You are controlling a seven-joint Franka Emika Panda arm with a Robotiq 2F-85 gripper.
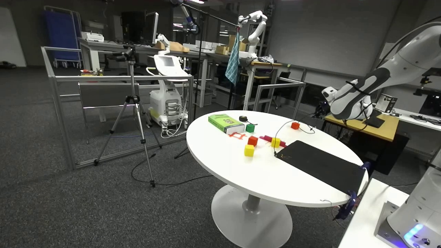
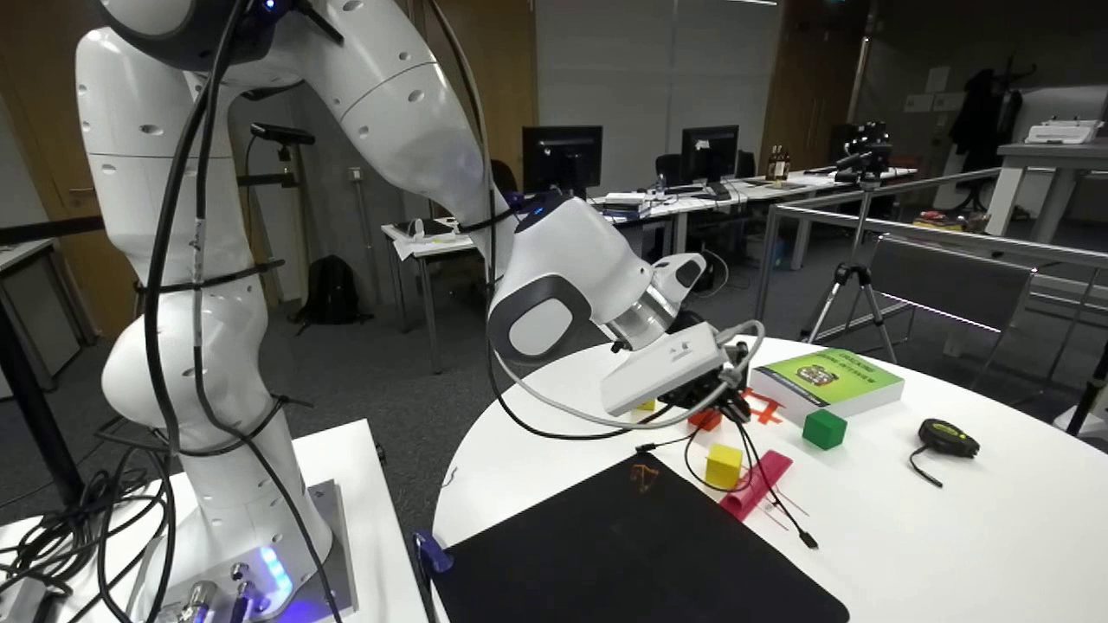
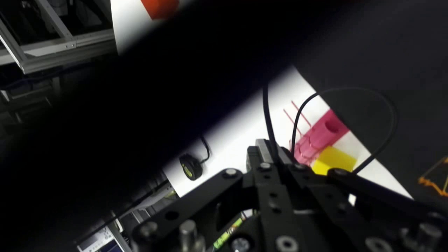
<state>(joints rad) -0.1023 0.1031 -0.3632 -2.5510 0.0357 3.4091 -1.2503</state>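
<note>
My gripper point(image 3: 274, 148) is shut on a thin black cable point(image 3: 267, 115), which runs between its fingertips. In both exterior views the gripper point(image 1: 322, 109) point(image 2: 736, 405) is above the round white table point(image 1: 220, 165). The cable hangs in loops, with one plug point(image 2: 808, 540) low over the table and another end point(image 1: 275, 154) by the black mat point(image 1: 320, 165). Below the gripper lie a yellow block point(image 2: 724, 467) and a pink holder-like piece point(image 2: 757, 486); both also show in the wrist view. A dark blurred shape covers much of the wrist view.
A red block point(image 1: 295, 125) lies apart toward one side. Another red block point(image 1: 252, 141), a yellow block point(image 1: 249, 150), a green block point(image 1: 250, 128), a red-orange frame point(image 2: 763, 405), a green book point(image 1: 225, 123) and a tape measure point(image 2: 948, 437) are also on the table.
</note>
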